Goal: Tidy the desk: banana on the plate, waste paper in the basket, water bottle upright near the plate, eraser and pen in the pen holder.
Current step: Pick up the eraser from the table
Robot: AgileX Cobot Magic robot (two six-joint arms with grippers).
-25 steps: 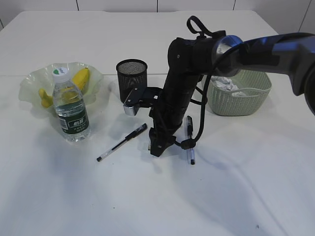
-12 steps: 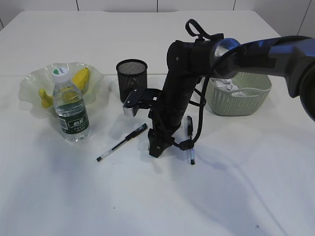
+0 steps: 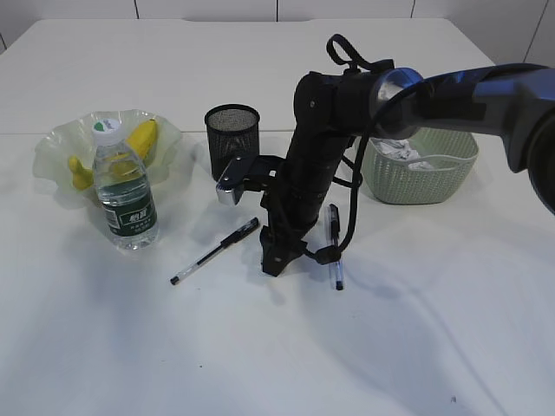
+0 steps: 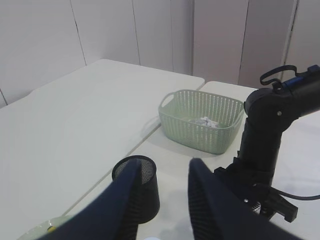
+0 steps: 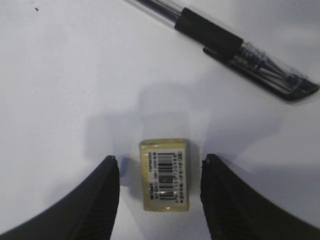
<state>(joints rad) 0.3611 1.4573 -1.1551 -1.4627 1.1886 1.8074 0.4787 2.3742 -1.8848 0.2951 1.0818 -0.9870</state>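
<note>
Your right gripper (image 5: 159,192) is hanging low over the white table (image 3: 260,347), its fingers (image 5: 100,200) standing apart on either side of the small yellow barcoded eraser (image 5: 165,181), not touching it. A black-capped clear pen (image 5: 235,47) is lying just beyond. Your left gripper (image 4: 160,200) is hovering with fingers apart, gripping nothing.
</note>
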